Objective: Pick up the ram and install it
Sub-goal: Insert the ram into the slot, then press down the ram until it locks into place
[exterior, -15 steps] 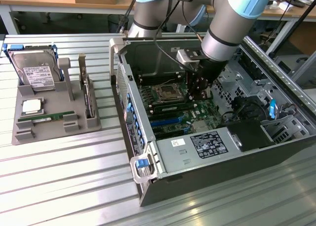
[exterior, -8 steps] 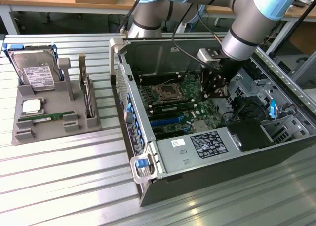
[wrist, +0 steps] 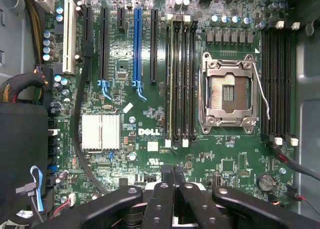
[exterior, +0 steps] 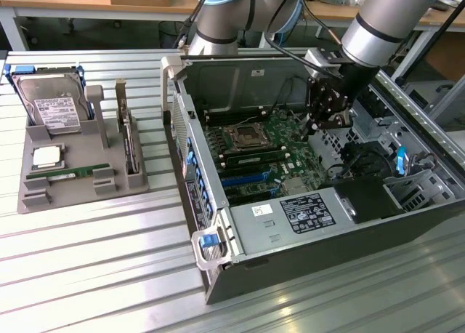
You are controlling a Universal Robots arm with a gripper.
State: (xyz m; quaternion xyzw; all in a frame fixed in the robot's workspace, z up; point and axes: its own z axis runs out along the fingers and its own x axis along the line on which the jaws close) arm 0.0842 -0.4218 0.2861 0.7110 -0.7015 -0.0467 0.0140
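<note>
One ram stick lies in the grey tray at the frame's left. The gripper hangs shut and empty over the open computer case, right of centre.

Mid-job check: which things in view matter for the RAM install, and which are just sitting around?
Belongs to the job:
- long green RAM stick lying in the grey holder tray
- black memory slots beside the empty silver processor socket
- shut tool above the green motherboard

Lying about:
- silver hard drive with white label
- square silver processor chip
</note>
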